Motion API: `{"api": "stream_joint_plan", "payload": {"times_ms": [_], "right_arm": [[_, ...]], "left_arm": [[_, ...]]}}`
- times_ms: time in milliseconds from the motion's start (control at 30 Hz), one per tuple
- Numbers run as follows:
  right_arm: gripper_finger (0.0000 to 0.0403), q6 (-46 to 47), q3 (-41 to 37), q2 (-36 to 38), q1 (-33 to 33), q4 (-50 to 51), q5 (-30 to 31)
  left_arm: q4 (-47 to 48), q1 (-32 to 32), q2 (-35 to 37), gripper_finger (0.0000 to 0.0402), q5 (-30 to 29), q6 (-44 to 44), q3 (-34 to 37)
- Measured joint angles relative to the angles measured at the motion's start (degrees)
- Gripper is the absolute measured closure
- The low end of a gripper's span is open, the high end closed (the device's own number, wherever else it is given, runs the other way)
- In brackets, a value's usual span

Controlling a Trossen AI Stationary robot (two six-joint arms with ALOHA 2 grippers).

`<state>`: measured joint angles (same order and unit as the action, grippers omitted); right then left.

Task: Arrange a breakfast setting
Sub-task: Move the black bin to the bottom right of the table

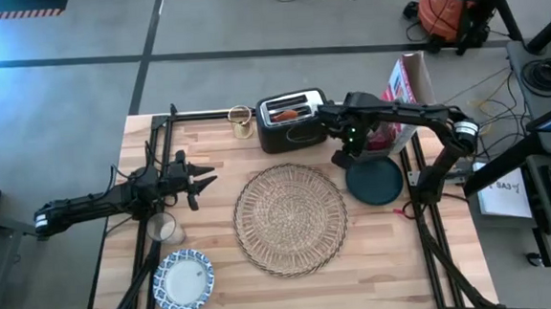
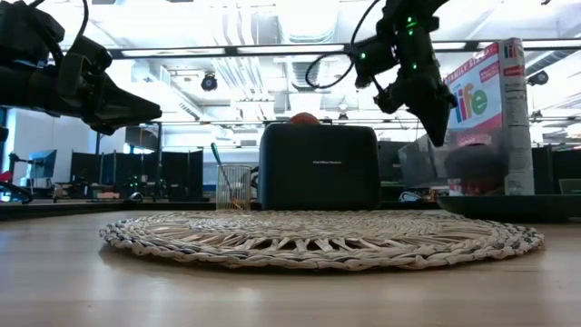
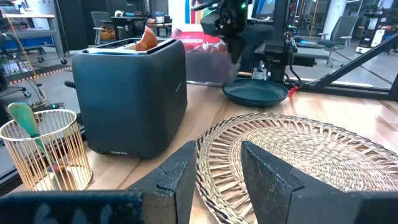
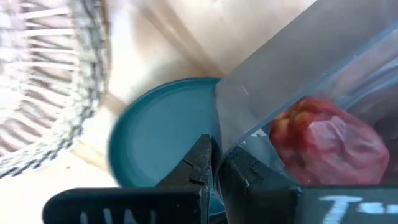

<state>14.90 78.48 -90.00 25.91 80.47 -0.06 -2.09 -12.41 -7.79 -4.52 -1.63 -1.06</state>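
Right gripper hangs above the table with its two dark fingers shut on the thin wall of a clear plastic container of red fruit, just at the near-toaster edge of the dark teal plate. In the right wrist view the fingertips sit over the plate's rim, so the plate lies directly below and slightly outward from the claw, toward the table's right edge. That is the relation the next move likely turns on: the right arm is much the nearer one to the plate, and the round straw placemat lies just beside the plate toward the table's centre, so a short carry would put it there. The fingers would first have to open to take the thin rim.

The left gripper waits over the left side of the table, jaws parted and empty, pointing toward the placemat. Close by it stand the small clear glass and, nearer the front edge, the blue-and-white patterned bowl.

The plate is smooth, shallow and round, with a low raised lip; it looks hard and slippery to pinch. The placemat is coarse woven straw with an open, looped border. Behind it stands a boxy black toaster with a brown pastry poking out of its slot, and a wire cup beside it.
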Motion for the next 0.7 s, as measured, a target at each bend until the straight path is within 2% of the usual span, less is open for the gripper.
{"api": "stream_joint_plan", "payload": {"times_ms": [233,500,700], "right_arm": [[0.0394,7.8,0.0,1.4,-7.5,0.0,-2.1],[0.0394,19.0,0.0,1.4,-20.2,-0.1,-5.0],[0.0394,30.7,0.0,1.4,-30.3,-0.3,-5.1]], "left_arm": [[0.0,0.0,0.0,0.0290,0.0,0.0,0.0],[0.0,0.0,0.0,0.0290,0.0,0.0,0.0],[0.0,0.0,0.0,0.0290,0.0,0.0,0.0]]}}
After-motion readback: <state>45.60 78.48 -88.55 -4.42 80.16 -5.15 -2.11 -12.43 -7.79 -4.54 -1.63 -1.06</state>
